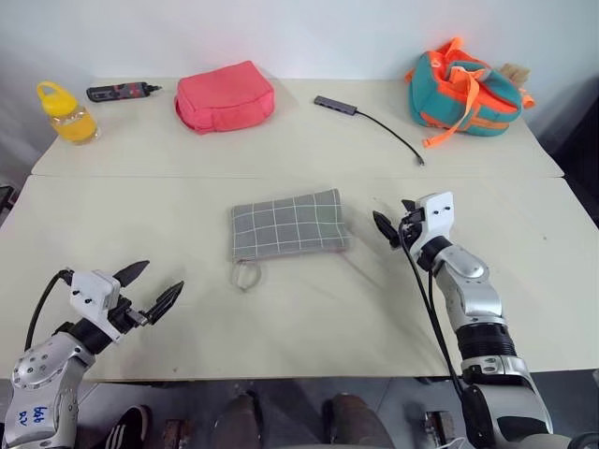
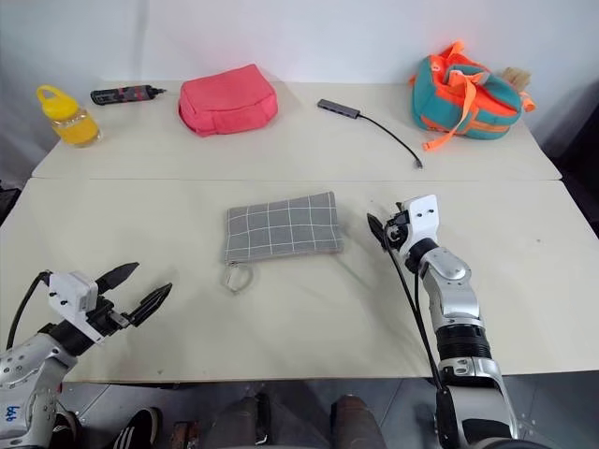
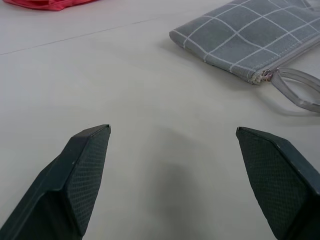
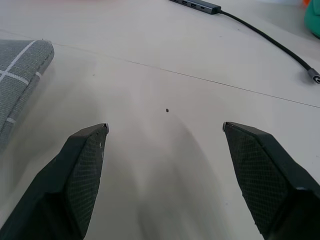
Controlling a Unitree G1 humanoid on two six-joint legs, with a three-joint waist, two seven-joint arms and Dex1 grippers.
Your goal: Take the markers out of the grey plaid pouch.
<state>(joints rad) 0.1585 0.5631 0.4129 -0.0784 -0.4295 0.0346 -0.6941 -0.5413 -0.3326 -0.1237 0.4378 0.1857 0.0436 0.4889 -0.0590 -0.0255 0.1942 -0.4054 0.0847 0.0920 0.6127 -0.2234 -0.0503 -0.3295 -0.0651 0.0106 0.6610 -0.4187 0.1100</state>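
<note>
The only writing in view is a small blue handwritten mark on the silver casing of the left forearm [image 1: 37, 414], too small and slanted to make out. No brand, label, number or sign can be read on any of the things lying on the bench [image 1: 309, 318].

Woven cloth grey plaid pouch [image 1: 288, 225], matt smooth table [image 1: 309, 309]

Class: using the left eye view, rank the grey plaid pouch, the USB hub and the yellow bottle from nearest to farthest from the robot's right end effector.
From the right end effector:
1. Grey plaid pouch, just to its left at mid-table.
2. USB hub, beyond it on the far table.
3. Yellow bottle, at the far left corner.
</note>
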